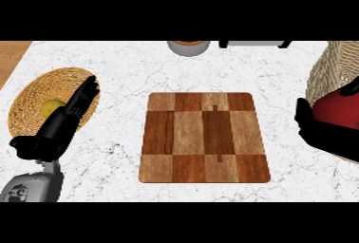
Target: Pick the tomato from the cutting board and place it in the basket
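- The desk (105, 161) is white marble-patterned stone filling the head view; a strip of wood shows at its upper left corner.
- The cutting board (204, 137), a patchwork of brown wood, lies at the desk's centre with its long axis running away from the robot. No tomato is on it.
- The basket (335, 66), pale wicker, stands at the right edge, partly cut off by the frame.
- A woven mat (38, 90), round and straw-coloured, lies at the left with a yellow fruit (52, 108) on it.
- The left robot hand (70, 116) rests over that mat, fingers straight and close together, touching nothing that can be made out.
- The right robot hand (312, 128) is at the right edge, curled round the tomato (340, 111), whose red body shows just beside and below the basket's wall.
- Judgement: the basket's opening lies up and slightly right of the held tomato; the right robot hand is the nearer one, and must lift over the rim before release.
- A grey bowl (188, 47) sits at the top edge, well apart from the task.
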You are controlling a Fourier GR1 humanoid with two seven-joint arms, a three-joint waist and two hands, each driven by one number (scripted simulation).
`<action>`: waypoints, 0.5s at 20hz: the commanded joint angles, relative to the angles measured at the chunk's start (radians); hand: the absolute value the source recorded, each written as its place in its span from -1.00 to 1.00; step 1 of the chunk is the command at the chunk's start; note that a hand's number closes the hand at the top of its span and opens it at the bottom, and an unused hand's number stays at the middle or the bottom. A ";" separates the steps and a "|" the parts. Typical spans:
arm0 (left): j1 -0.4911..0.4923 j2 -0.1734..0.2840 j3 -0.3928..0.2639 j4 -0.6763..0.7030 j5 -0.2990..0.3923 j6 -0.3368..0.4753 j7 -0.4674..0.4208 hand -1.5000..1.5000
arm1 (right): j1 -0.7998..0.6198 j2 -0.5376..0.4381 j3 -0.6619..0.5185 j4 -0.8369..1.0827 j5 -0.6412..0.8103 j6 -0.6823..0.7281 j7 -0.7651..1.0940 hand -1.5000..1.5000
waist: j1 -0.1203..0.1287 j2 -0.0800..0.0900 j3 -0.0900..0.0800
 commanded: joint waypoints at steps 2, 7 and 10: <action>0.036 -0.006 -0.012 -0.046 -0.002 -0.003 0.026 0.00 | -0.168 -0.074 -0.145 0.150 -0.003 -0.056 0.007 1.00 | 0.007 0.000 0.000; -0.034 -0.017 -0.019 -0.036 0.006 -0.004 0.063 0.00 | -0.180 -0.146 -0.277 0.365 -0.037 -0.206 -0.155 1.00 | 0.005 0.003 0.001; 0.002 0.013 0.027 0.008 0.021 -0.024 -0.012 0.00 | -0.261 -0.239 -0.338 0.474 -0.069 -0.203 -0.172 1.00 | 0.006 0.002 0.000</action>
